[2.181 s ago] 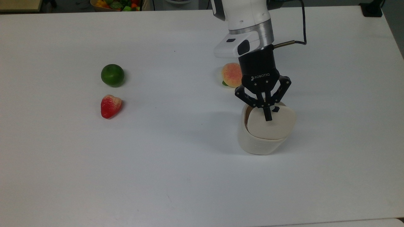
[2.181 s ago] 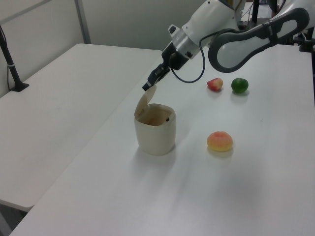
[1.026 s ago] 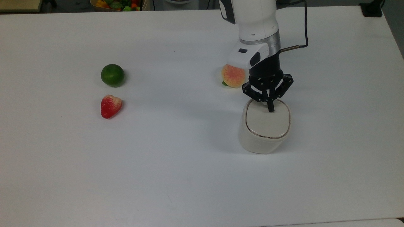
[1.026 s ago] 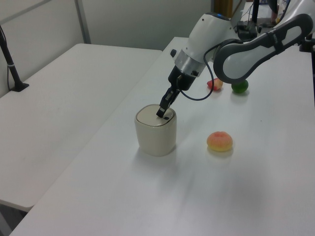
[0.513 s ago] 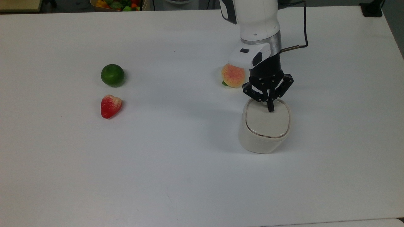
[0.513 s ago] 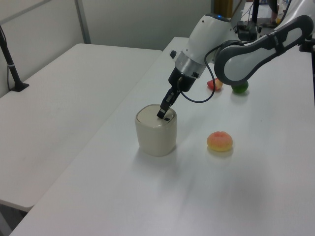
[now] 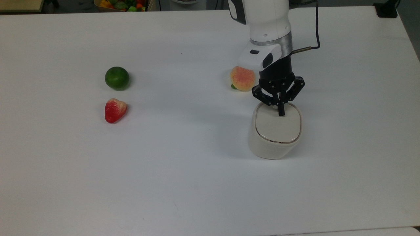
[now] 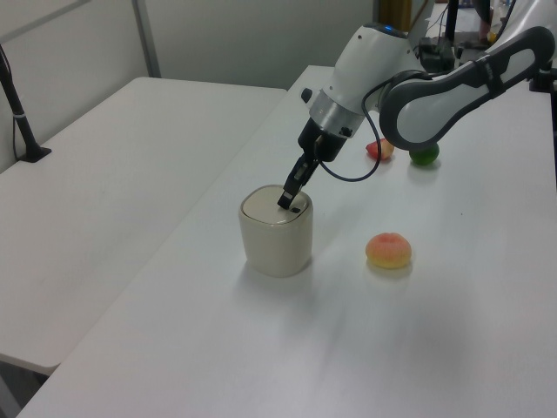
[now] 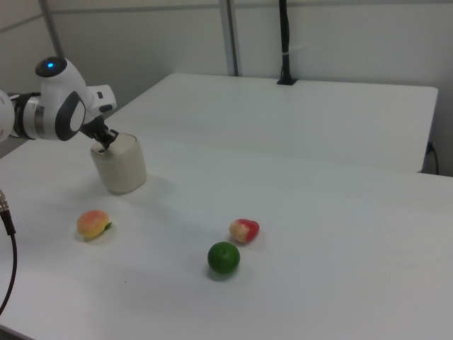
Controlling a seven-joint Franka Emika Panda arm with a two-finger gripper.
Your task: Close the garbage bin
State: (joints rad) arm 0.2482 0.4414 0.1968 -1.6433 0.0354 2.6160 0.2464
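The cream-white garbage bin point(image 7: 274, 144) point(image 8: 274, 239) point(image 9: 122, 168) stands on the white table, its flat lid lying level within the rim. My gripper point(image 7: 281, 113) point(image 8: 285, 202) point(image 9: 105, 146) is shut, its black fingertips pressed together and resting on the lid's far edge in the top view. In the left view the tips touch the lid close to its small black mark.
A peach point(image 7: 242, 78) point(image 8: 388, 250) point(image 9: 93, 224) lies just beside the bin and my wrist. A green lime point(image 7: 116, 78) point(image 9: 224, 258) and a red strawberry point(image 7: 115, 110) point(image 9: 244, 230) sit far off at the top view's left. A black cable point(image 7: 315, 29) trails from my wrist.
The bin's lid, tilted up 2.2 s ago, now lies flat and shut. My gripper came down with it and has held still on the lid for the last second.
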